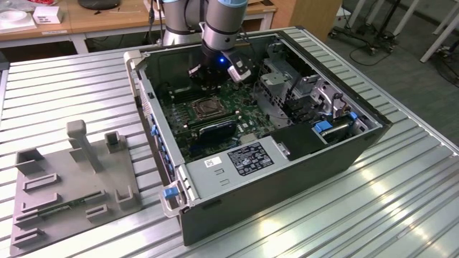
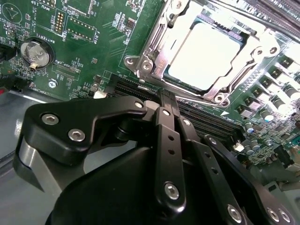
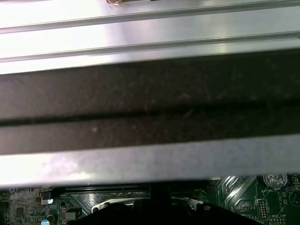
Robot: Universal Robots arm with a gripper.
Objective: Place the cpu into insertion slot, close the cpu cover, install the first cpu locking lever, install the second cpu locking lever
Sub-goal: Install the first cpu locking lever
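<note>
Inside the open computer case [image 1: 344,153], the pale square cpu [image 2: 204,54] lies in the insertion slot [image 2: 140,63] on the green board. The silvery cpu cover [image 2: 157,58] lies flat around it, and the chip shows through its window. My gripper [image 2: 163,99] is shut with nothing between its fingers. Its tips hang just off one edge of the slot, over the long black memory slots [image 2: 206,122]. In the exterior view the gripper [image 1: 206,88] reaches down into the case just behind the insertion slot [image 1: 203,109].
The case walls stand close around the arm; a drive cage [image 1: 287,80] and a black shroud [image 1: 305,140] fill the exterior view's right. A coin battery [image 2: 33,52] sits on the board. A grey fixture [image 1: 72,183] lies on the slatted table [image 1: 401,209].
</note>
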